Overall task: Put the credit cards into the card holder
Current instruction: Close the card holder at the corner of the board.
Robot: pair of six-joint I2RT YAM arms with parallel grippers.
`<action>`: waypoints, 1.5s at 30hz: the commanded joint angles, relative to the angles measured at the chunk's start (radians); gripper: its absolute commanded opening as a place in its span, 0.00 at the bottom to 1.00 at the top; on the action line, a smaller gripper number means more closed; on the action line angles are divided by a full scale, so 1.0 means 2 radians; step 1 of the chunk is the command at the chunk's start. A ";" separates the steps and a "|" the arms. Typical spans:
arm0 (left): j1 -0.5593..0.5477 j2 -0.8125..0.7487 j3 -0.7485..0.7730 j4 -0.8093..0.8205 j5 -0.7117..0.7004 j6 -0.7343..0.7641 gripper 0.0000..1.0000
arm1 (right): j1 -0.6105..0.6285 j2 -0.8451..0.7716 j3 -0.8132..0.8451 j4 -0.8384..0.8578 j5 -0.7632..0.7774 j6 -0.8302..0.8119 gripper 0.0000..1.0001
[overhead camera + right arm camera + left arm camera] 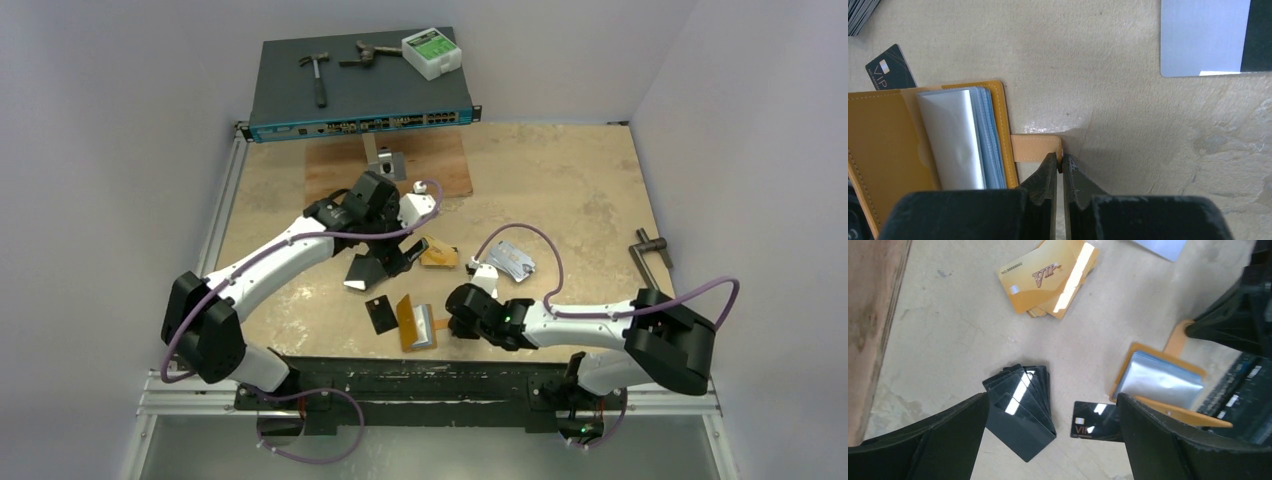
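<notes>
your right end effector (1059,162) looks clenched on the card holder (878,135) tab (1035,148), pinning it open; left end effector (1052,407) released, jaws wide over the black cards (1020,415).

Top external: fixed high behind the arm bases, angled down, far; whole table (560,200) in frame, bases at bottom edge.
Left wrist: near, looking steeply down between left fingers (938,440) at the lower corners.
Right wrist: nearest, low over the tabletop, right fingers (1040,182) at bottom centre.
Shared by all three: card holder (415,322) and lone black card (380,313).
</notes>
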 commanded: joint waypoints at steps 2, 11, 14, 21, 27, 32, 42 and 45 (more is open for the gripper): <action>0.025 -0.014 0.042 -0.117 0.182 0.032 1.00 | 0.001 -0.018 -0.024 -0.039 -0.011 0.059 0.00; 0.010 -0.043 -0.066 -0.116 0.187 0.152 0.78 | 0.001 -0.059 -0.073 -0.035 -0.021 0.135 0.00; -0.031 -0.019 -0.069 -0.099 0.176 0.152 0.73 | 0.001 -0.078 -0.097 -0.024 -0.023 0.164 0.00; -0.059 0.086 -0.009 -0.065 0.163 0.097 0.60 | 0.001 -0.128 -0.128 -0.009 -0.022 0.204 0.00; -0.064 0.117 -0.001 -0.024 0.169 0.065 0.57 | 0.001 -0.175 -0.170 0.039 -0.029 0.220 0.00; -0.096 0.136 0.001 -0.014 0.154 0.067 0.57 | 0.000 -0.199 -0.183 0.039 -0.031 0.228 0.04; -0.136 0.169 0.000 0.000 0.099 0.073 0.54 | 0.001 -0.192 -0.187 0.069 -0.041 0.234 0.07; -0.142 0.167 -0.007 0.007 0.092 0.071 0.54 | -0.002 -0.201 -0.187 0.077 -0.042 0.234 0.23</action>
